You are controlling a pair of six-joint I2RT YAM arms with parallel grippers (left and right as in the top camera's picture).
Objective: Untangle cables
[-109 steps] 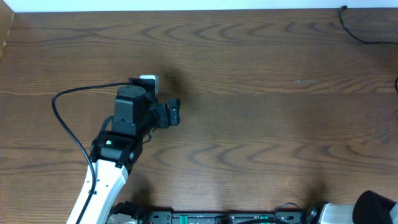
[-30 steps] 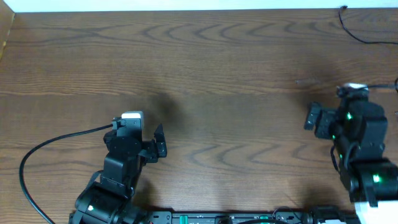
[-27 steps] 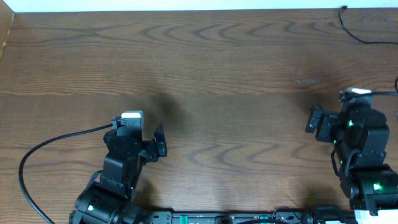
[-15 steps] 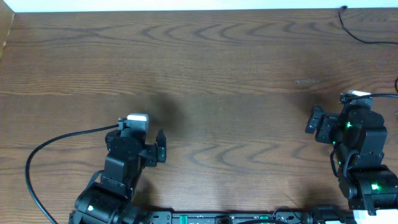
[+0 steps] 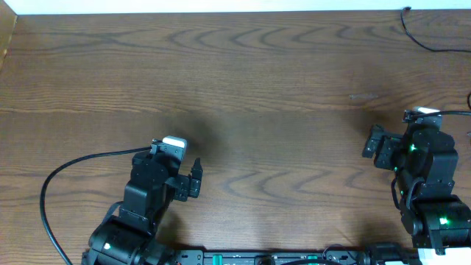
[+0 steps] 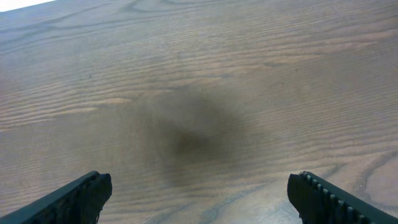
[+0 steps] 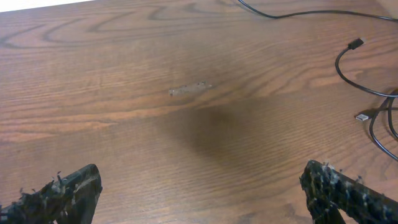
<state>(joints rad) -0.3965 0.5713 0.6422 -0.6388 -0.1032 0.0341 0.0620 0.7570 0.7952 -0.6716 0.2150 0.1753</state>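
Note:
The cables lie at the table's far right. In the overhead view one thin black cable [image 5: 418, 34] runs off the top right corner, and another [image 5: 469, 98] just shows at the right edge. The right wrist view shows a black cable [image 7: 292, 13] across the top, a cord with a small plug end [image 7: 355, 44], and loops with a pale plug [image 7: 363, 116] at the right edge. My right gripper [image 5: 397, 129] [image 7: 202, 198] is open over bare wood, left of those cords. My left gripper [image 5: 181, 160] [image 6: 199, 202] is open over bare wood, with no cable in its view.
The thick black cable [image 5: 70, 163] of the left arm loops over the table at the lower left. A pale scuff mark [image 7: 189, 89] [image 5: 363, 96] sits on the wood ahead of the right gripper. A white wall edge borders the table's far side.
The left gripper has drifted toward the front, and its arm cable has swung with it. The right gripper moved well left, lower and toward the front. Both stayed open.

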